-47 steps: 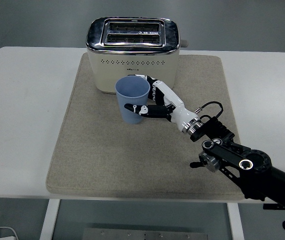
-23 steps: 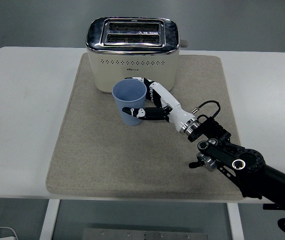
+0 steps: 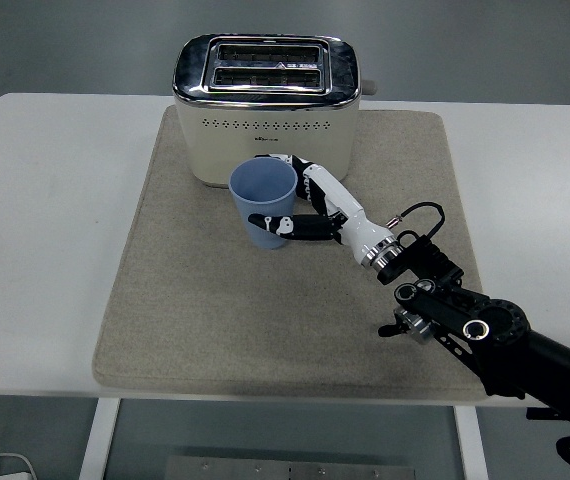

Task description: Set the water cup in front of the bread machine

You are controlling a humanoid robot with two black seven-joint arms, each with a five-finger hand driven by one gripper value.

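Observation:
A light blue water cup (image 3: 265, 204) stands upright on the beige mat (image 3: 215, 310), just in front of the cream toaster (image 3: 265, 105) with its chrome top. My right hand (image 3: 300, 205), black and white, reaches in from the lower right and wraps the cup's right side. The thumb lies across the cup's lower front and the other fingers curl behind the rim. Whether the cup's base touches the mat I cannot tell. The left arm does not show.
The mat covers the middle of the white table (image 3: 45, 230). The toaster's lever knob (image 3: 370, 87) sticks out on its right side. My right forearm (image 3: 475, 325) crosses the mat's lower right corner.
The cup and hand shifted slightly left toward the toaster's front, then settled back a little to the right. The grasp on the cup is starting to loosen.

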